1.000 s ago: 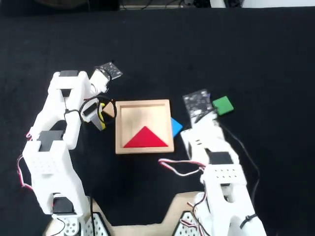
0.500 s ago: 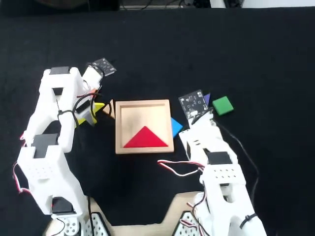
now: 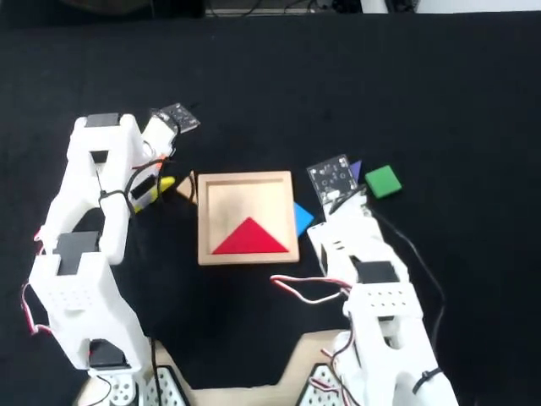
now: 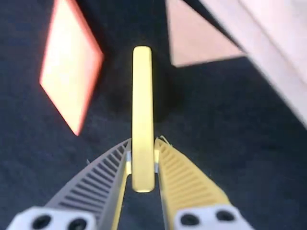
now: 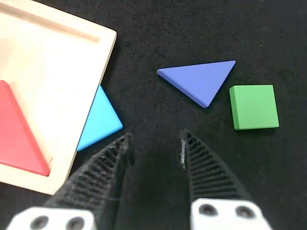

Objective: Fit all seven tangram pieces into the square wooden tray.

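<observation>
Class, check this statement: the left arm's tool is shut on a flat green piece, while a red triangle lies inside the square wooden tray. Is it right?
Not quite: the left wrist view shows the left tool shut on a flat yellow piece, not a green one. The red triangle does lie inside the square wooden tray.

We see a table point(image 3: 439, 93) draped all over in black cloth. At the table's near edge lies a pale wooden board point(image 3: 245, 396) with a notched outline. Past the table's far edge, toward one corner, runs a white strip point(image 3: 473, 5). Toward the opposite far corner sits a brownish rounded shape point(image 3: 106, 6), too cut off for us to identify. Between them we make out dark cables point(image 3: 270, 10).
</observation>
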`<state>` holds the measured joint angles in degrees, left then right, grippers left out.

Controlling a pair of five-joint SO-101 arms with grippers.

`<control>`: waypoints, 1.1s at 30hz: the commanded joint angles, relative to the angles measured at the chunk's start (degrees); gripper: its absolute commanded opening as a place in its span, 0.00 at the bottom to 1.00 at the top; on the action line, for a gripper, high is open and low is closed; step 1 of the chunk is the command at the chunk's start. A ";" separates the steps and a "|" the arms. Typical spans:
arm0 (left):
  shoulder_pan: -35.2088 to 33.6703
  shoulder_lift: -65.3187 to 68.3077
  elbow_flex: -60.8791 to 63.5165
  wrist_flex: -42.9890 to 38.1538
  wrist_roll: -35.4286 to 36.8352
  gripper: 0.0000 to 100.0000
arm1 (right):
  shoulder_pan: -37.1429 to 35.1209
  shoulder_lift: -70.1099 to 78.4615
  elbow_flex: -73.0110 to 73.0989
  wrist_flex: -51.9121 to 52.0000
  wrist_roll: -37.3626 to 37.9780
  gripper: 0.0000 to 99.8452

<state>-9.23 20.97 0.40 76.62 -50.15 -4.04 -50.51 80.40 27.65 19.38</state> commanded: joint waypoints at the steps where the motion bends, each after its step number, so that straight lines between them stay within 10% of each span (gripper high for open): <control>1: 6.02 -8.97 -9.71 15.56 11.16 0.03 | -0.18 -2.07 -0.31 -1.23 0.62 0.16; 13: 25.63 -28.31 2.59 6.51 65.41 0.03 | 5.80 -2.15 -0.48 -1.58 0.26 0.16; 33: 24.40 -18.29 20.44 -18.73 76.75 0.03 | 5.80 -1.80 0.04 -4.31 0.26 0.16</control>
<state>16.44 0.31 21.32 61.32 26.77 0.97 -50.51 80.57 24.40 19.38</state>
